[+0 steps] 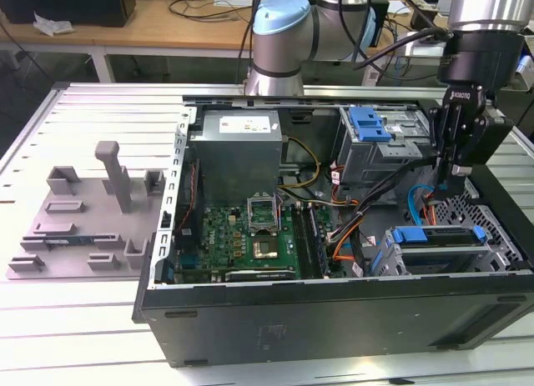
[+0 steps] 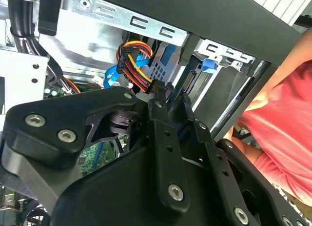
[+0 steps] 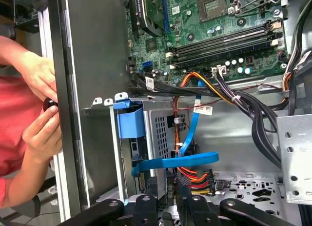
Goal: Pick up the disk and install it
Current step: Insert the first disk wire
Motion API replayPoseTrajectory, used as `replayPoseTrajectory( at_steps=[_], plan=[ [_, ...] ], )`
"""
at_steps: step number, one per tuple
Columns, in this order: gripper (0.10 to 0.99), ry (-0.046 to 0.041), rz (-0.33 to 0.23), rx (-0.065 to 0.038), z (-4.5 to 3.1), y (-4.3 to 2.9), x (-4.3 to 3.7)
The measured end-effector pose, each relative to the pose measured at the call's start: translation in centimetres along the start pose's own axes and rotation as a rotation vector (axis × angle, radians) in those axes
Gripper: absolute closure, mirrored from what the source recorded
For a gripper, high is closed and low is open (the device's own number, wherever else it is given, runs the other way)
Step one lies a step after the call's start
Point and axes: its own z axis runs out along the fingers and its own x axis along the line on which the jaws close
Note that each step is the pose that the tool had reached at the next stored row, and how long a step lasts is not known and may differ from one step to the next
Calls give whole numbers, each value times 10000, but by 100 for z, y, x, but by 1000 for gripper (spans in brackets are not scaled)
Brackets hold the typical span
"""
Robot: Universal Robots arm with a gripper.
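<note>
The disk (image 1: 437, 237), silver with a bright blue carrier bracket, sits in the drive cage at the case's front corner, on the exterior view's right. In the first wrist view its blue bracket (image 3: 130, 121) shows at the cage's mouth. My gripper (image 1: 448, 184) hangs just above and behind that cage, apart from the disk. Its black fingers stand close together with nothing held between them. In both wrist views the gripper (image 2: 171, 92) (image 3: 166, 187) points down beside a bundle of red, orange and yellow power wires (image 2: 134, 57).
A blue data cable (image 3: 175, 161) loops across the cage near the fingers. A person's hands (image 3: 41, 113) rest at the case's outer wall. The grey power supply (image 1: 238, 148), motherboard (image 1: 250, 236) and an upper bay with a blue latch (image 1: 370, 123) fill the case.
</note>
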Motion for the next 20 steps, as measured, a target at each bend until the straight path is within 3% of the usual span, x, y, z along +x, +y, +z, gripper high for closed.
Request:
replayPoseTrajectory(
  at_steps=[14,18,20],
  plan=[
    [800,325,13,39,-10,23,-98],
    [922,371,15,45,-8,23,-103],
    [922,372,14,45,-7,23,-103]
  ],
)
